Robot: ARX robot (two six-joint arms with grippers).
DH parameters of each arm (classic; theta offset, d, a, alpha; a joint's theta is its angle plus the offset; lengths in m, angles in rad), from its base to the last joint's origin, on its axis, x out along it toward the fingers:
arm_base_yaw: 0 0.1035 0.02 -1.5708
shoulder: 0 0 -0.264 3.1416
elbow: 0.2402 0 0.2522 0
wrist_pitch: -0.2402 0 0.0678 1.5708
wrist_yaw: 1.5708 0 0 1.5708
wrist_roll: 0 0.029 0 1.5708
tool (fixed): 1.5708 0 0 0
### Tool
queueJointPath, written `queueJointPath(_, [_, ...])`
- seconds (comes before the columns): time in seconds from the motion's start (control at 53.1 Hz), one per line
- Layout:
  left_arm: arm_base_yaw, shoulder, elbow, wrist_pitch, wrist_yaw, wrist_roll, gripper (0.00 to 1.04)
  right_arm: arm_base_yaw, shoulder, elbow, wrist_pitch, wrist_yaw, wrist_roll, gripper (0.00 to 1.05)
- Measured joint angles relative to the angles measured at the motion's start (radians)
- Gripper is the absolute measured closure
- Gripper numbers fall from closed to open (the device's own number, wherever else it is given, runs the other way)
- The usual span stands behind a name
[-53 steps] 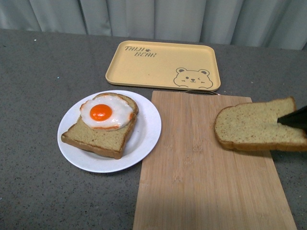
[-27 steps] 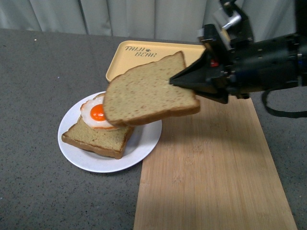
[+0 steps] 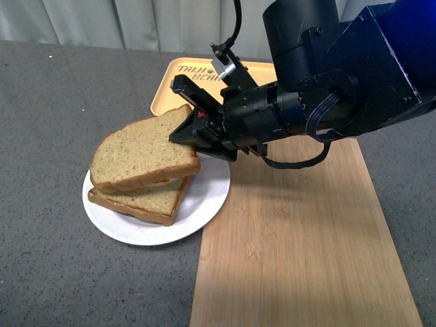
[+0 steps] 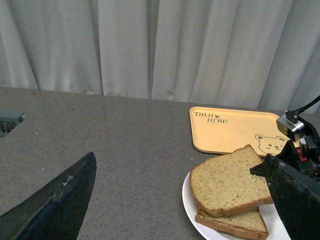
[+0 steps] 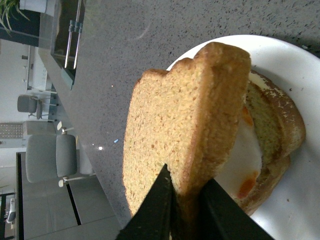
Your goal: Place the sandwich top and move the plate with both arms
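The sandwich top [image 3: 143,153], a brown bread slice, lies tilted over the egg-bearing slice [image 3: 143,201] on the white plate [image 3: 204,197]. My right gripper [image 3: 185,131] is shut on its right edge, reaching in from the right. In the right wrist view the black fingers [image 5: 155,205] pinch the sandwich top [image 5: 175,135] by its crust, with the fried egg [image 5: 245,155] just showing beneath. The left wrist view shows the sandwich top [image 4: 225,180] on the plate [image 4: 192,210] ahead of my open left gripper [image 4: 185,200], which is apart from it.
A yellow bear tray [image 3: 197,95] lies behind the plate, partly hidden by the right arm [image 3: 327,75]. A wooden cutting board [image 3: 293,238] sits right of the plate. Grey countertop [image 3: 54,136] surrounds them; curtains hang behind.
My right arm has carried the sandwich top leftward and down from above the board until it sits over the egg slice on the plate. The egg is now covered.
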Motion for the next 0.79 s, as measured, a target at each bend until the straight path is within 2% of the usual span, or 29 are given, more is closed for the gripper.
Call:
queueJointPath(0.226, [0.000, 0.000, 0.000, 0.000, 0.000, 0.000, 0.07, -0.032, -0.051, -0.103, 0.002, 0.080, -0.063, 0.52])
queueJointPath(0.301, [0.000, 0.000, 0.000, 0.000, 0.000, 0.000, 0.07, -0.061, -0.098, -0.153, 0.011, 0.109, -0.088, 0.40])
queueJointPath(0.376, [0.000, 0.000, 0.000, 0.000, 0.000, 0.000, 0.07, -0.118, -0.205, -0.234, 0.013, 0.147, -0.145, 0.20])
queueJointPath(0.452, [0.000, 0.000, 0.000, 0.000, 0.000, 0.000, 0.07, -0.151, -0.261, -0.274, 0.010, 0.186, -0.174, 0.08])
queueJointPath(0.565, [0.000, 0.000, 0.000, 0.000, 0.000, 0.000, 0.07, -0.192, -0.323, -0.341, 0.062, 0.261, -0.214, 0.10])
queueJointPath(0.602, [0.000, 0.000, 0.000, 0.000, -0.001, 0.000, 0.07, -0.181, -0.309, -0.409, 0.299, 0.484, -0.298, 0.18])
queueJointPath(0.621, [0.000, 0.000, 0.000, 0.000, 0.000, 0.000, 0.07, -0.177, -0.299, -0.460, 0.466, 0.642, -0.352, 0.23])
queueJointPath(0.659, [0.000, 0.000, 0.000, 0.000, 0.002, 0.000, 0.07, -0.178, -0.296, -0.531, 0.637, 0.777, -0.433, 0.29])
queueJointPath(0.734, [0.000, 0.001, 0.000, -0.001, -0.002, 0.000, 0.07, -0.190, -0.322, -0.652, 0.883, 0.940, -0.529, 0.42])
queueJointPath(0.791, [0.000, 0.000, 0.000, -0.001, -0.002, 0.000, 0.07, -0.212, -0.380, -0.722, 0.988, 0.958, -0.569, 0.51])
